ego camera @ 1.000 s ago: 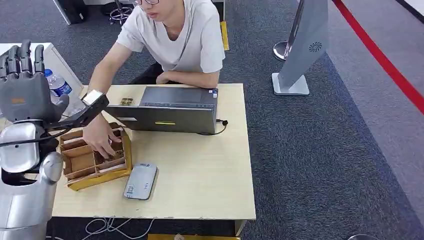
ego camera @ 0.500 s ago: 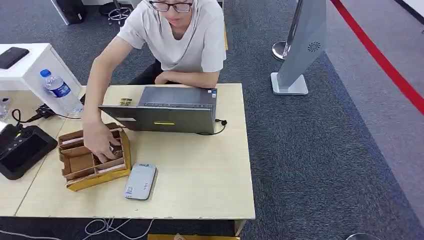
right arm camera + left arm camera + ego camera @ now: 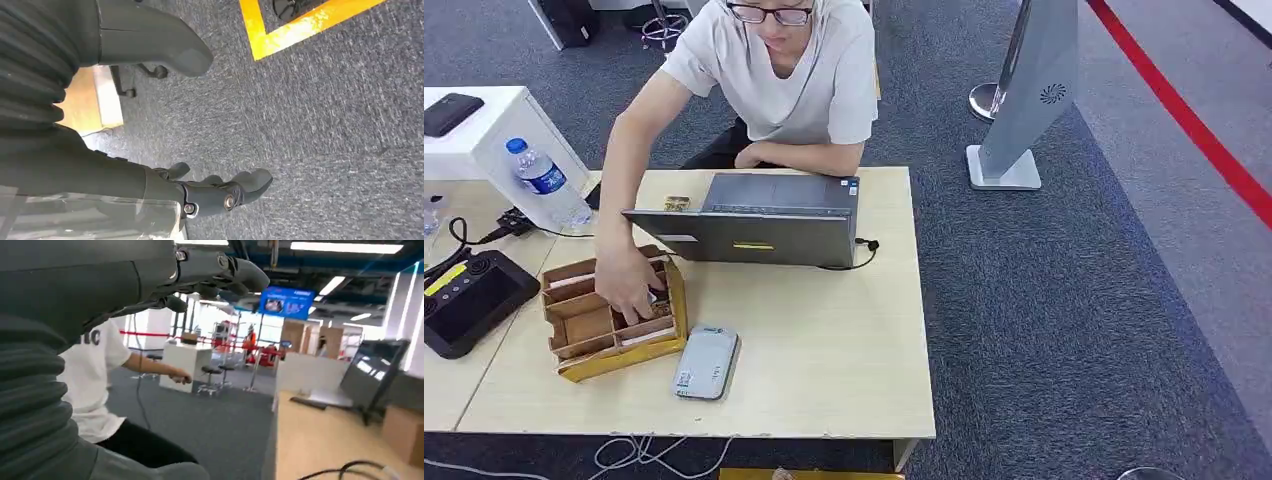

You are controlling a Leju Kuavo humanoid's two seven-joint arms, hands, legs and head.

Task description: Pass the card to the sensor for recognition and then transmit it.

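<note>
A brown cardboard box (image 3: 584, 345) with compartments stands at the table's left, with pale cards (image 3: 646, 337) lying in its slots. A person's hand (image 3: 627, 283) reaches down into the box. Just right of the box lies a flat grey sensor (image 3: 705, 362). My left hand (image 3: 150, 285) is held up in the air with its fingers (image 3: 220, 267) stretched out, the thumb (image 3: 150, 471) apart and nothing in it. Over the grey carpet hangs my right hand (image 3: 165, 186), thumb (image 3: 165, 47) spread from the fingers (image 3: 235, 190), also empty.
A person in a white shirt (image 3: 774, 80) sits behind the wooden table (image 3: 824, 340) with a grey laptop (image 3: 754, 225). A black device (image 3: 469, 297) and a water bottle (image 3: 544, 180) are at the left. A grey stand (image 3: 1024, 100) stands on the carpet.
My left arm and raised hand, at the head view's left a second ago, have left that view, uncovering the black device. The person has leaned forward, hand still in the box.
</note>
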